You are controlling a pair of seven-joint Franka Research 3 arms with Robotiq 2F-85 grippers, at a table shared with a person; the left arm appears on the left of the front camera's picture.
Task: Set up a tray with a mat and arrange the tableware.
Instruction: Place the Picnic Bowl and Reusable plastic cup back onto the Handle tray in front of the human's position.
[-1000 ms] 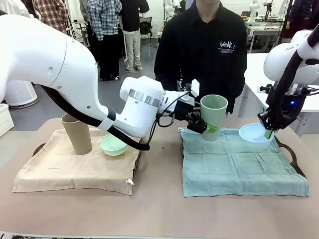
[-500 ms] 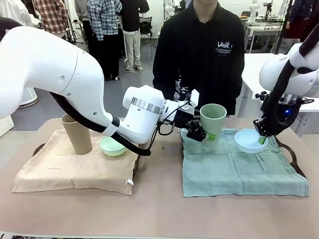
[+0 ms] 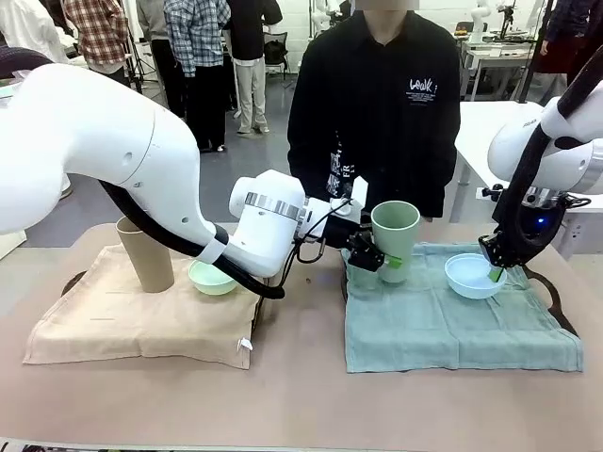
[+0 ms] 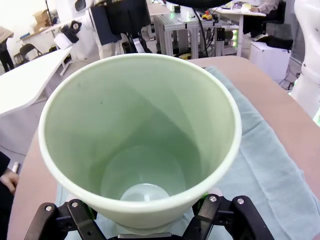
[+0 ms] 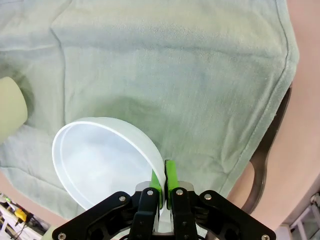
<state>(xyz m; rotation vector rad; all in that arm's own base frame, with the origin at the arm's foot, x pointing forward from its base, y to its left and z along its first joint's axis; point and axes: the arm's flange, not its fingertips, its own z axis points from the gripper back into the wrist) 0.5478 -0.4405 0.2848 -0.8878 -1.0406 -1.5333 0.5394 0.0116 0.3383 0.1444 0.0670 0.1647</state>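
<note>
My left gripper (image 3: 377, 256) is shut on the pale green cup (image 3: 395, 235), which stands upright at the back left corner of the green mat (image 3: 452, 320). In the left wrist view the pale green cup (image 4: 140, 140) sits between my fingers (image 4: 210, 215); I cannot tell whether its base touches the cloth. My right gripper (image 3: 497, 269) is shut on the rim of the light blue bowl (image 3: 473, 275), low over the mat's back right. The right wrist view has the green pads (image 5: 170, 180) pinching the bowl (image 5: 105, 165) rim. The tan cup (image 3: 146, 252) and mint green bowl (image 3: 212, 276) stand on the beige mat (image 3: 132, 320).
Dark tray handles (image 3: 556, 297) stick out from under the green mat, one also in the right wrist view (image 5: 265, 165). A person in a black shirt (image 3: 377, 104) stands at the far side. Bare brown tabletop (image 3: 301, 405) runs along the near edge.
My left arm has brought the pale green cup lower, toward the mat's back left corner. My right gripper has carried the light blue bowl down and slightly left onto the mat area.
</note>
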